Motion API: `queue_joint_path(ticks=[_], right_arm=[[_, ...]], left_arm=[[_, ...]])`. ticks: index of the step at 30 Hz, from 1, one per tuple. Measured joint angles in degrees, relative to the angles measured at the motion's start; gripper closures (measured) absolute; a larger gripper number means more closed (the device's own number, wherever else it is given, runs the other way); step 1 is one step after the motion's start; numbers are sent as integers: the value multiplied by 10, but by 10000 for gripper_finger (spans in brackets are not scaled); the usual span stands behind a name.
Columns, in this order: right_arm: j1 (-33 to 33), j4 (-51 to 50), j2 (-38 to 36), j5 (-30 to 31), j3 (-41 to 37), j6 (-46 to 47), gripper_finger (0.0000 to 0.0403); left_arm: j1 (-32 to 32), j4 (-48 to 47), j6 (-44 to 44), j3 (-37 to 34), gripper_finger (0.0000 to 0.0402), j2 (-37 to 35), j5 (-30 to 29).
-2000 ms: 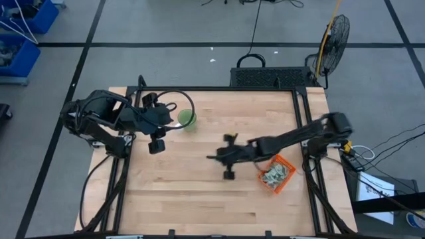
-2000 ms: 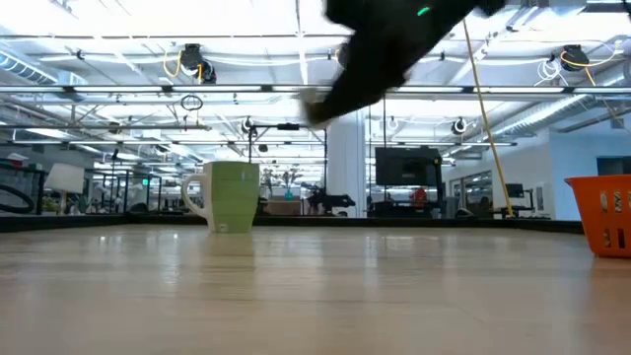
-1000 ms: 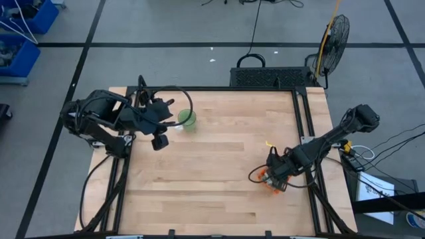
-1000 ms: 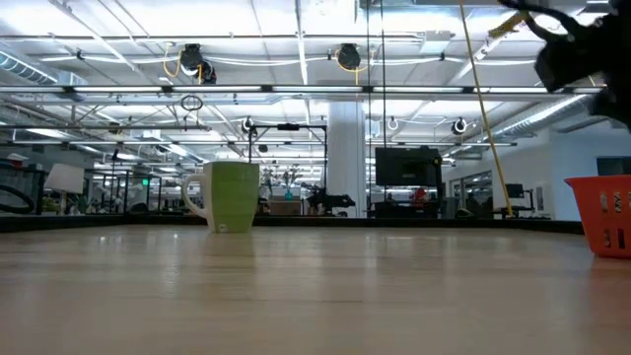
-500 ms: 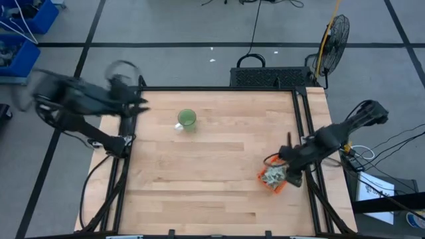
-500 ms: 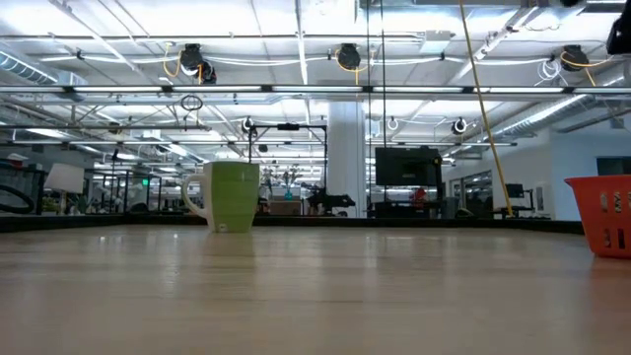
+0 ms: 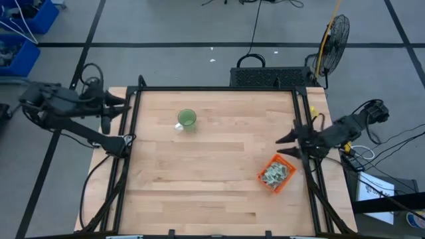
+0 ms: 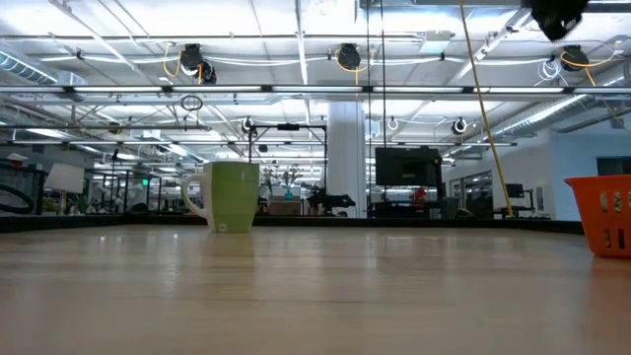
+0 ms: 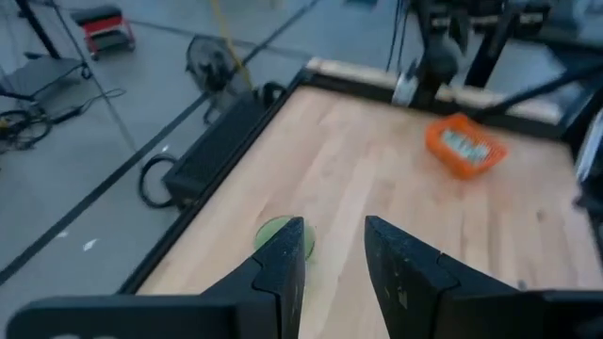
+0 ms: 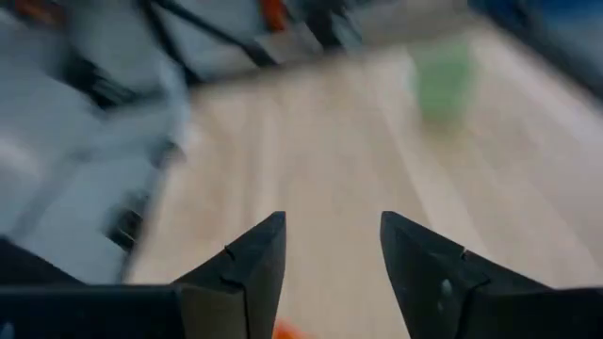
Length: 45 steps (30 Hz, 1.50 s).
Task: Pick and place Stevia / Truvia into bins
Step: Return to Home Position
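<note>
The orange bin (image 7: 276, 174) stands near the table's right edge, with several pale green and white Stevia packets (image 7: 273, 174) lying in it. In the low view the bin (image 8: 601, 215) rests on its base at the far right. My right gripper (image 7: 282, 146) hangs open just beyond the bin's far side, at the right edge, with nothing between its fingers (image 10: 332, 218). My left gripper (image 7: 126, 105) is open and empty at the table's far left corner, pointing across the table (image 9: 335, 226).
A round green cup (image 7: 187, 119) stands upright at the table's far left part; the low view shows the cup (image 8: 232, 197) too. A black frame rail (image 7: 302, 133) runs along the table's edges. Bare wood (image 7: 212, 172) lies between cup and bin.
My left gripper has drawn back from beside the green cup to the table's far left corner. My right gripper has risen from over the bin and swung toward the right edge and a little farther back. Bin and cup have stayed in place.
</note>
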Motion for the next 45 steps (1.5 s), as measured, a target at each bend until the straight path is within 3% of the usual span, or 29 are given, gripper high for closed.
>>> queue_joint_path(ticks=[5, 10, 14, 17, 21, 29, 41, 45], right_arm=[[-2, 269, -111, -114, -128, -168, 234], [-1, 426, -198, -121, -257, -206, 234], [-1, 453, -257, -96, -323, -187, 235], [-1, 456, -296, -81, -341, -187, 235], [-2, 430, -295, -52, -335, -205, 233], [-6, 453, -293, -20, -348, -189, 232], [-6, 616, -292, -23, -449, -185, 232], [-6, 602, -289, -21, -447, -173, 232]], left_arm=[[0, 207, 34, -214, 282, -125, 3], [0, 389, 62, -395, 282, -234, 17], [0, 449, 71, -484, 282, -323, 20], [0, 472, 72, -514, 282, -389, 19], [0, 479, 91, -534, 282, -455, 29], [0, 507, 75, -591, 282, -464, 54], [0, 770, 54, -807, 282, -463, 89], [0, 840, 45, -855, 282, -463, 90]])
